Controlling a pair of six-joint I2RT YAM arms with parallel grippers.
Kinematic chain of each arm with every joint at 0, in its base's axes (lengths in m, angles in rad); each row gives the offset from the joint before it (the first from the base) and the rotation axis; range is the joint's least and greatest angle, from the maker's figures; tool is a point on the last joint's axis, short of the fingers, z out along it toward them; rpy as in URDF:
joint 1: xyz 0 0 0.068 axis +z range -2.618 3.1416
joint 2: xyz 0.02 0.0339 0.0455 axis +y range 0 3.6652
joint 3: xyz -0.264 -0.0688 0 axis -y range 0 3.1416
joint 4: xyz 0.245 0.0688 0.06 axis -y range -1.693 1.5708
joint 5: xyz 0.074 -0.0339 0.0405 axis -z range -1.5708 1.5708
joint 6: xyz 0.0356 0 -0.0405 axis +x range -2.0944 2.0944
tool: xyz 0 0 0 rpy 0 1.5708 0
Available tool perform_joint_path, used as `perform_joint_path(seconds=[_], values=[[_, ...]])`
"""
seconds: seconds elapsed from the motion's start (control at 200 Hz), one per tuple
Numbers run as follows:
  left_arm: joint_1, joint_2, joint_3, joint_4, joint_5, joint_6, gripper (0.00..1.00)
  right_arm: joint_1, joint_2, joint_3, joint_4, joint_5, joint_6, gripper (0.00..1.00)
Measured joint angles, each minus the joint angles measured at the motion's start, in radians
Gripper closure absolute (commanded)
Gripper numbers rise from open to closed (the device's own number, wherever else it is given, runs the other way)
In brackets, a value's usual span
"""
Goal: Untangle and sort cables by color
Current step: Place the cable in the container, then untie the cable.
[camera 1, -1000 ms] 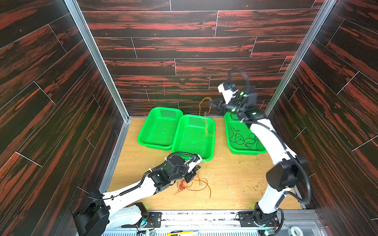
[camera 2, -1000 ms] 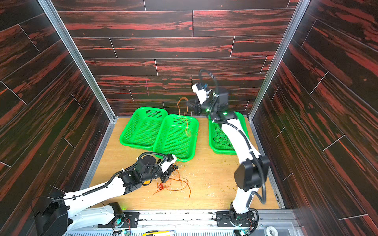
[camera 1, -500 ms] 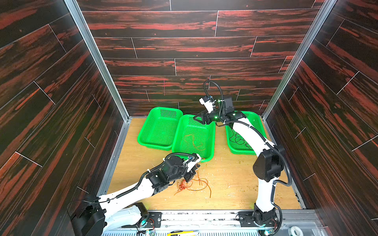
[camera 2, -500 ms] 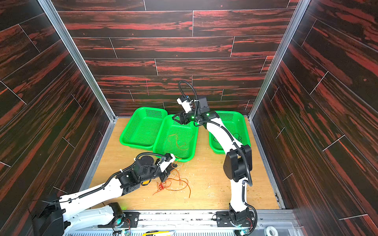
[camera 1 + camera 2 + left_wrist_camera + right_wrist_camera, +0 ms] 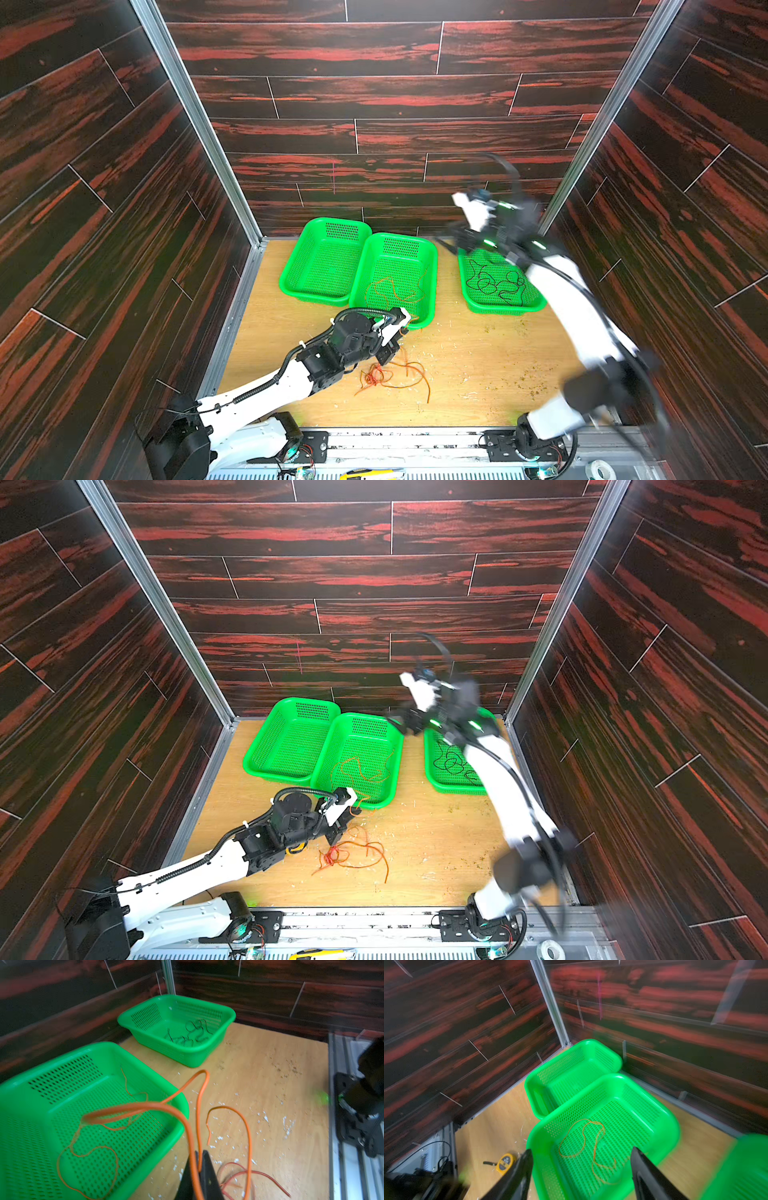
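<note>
Left tool (image 5: 197, 1169) pinched shut on a thin orange plastic-coated cable (image 5: 198, 1115) beside the middle green perforated plastic basket (image 5: 133, 1061) — lift slowly, drawing it clear of the red-and-orange cable tangle (image 5: 376, 376) on the wooden worktop (image 5: 478, 374) — right tool (image 5: 581, 1150) gapes empty above the baskets

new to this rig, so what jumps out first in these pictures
Three green baskets stand at the back of the wooden table: the left basket is empty, the middle basket holds an orange cable, the right basket holds black cables. In front, a tangle of orange and red cables lies on the table, and the left gripper is shut on a looping orange cable. The right gripper, blurred, hangs open between the middle and right baskets.
</note>
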State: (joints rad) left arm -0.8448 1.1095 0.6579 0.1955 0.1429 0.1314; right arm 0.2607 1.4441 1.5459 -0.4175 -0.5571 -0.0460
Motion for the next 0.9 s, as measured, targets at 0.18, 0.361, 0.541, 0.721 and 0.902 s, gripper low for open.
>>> perform_joint_path(seconds=[0.18, 0.361, 0.541, 0.721, 0.902], values=[[0.000, 0.002, 0.023, 0.026, -0.032, 0.013, 1.00, 0.021, -0.320, -0.346, 0.042, -0.156, -0.029, 0.25], [0.004, 0.011, 0.056, 0.031, -0.039, 0.030, 1.00, 0.058, -0.436, -0.642, 0.101, -0.238, -0.013, 0.26], [0.009, 0.042, 0.075, 0.039, -0.036, 0.030, 1.00, 0.194, -0.458, -0.741, 0.126, -0.189, -0.021, 0.24], [0.010, 0.057, 0.080, 0.041, -0.025, 0.029, 1.00, 0.261, -0.406, -0.717, 0.208, -0.090, -0.039, 0.25], [0.010, 0.057, 0.082, 0.044, -0.020, 0.025, 1.00, 0.274, -0.315, -0.685, 0.261, 0.010, -0.064, 0.28]])
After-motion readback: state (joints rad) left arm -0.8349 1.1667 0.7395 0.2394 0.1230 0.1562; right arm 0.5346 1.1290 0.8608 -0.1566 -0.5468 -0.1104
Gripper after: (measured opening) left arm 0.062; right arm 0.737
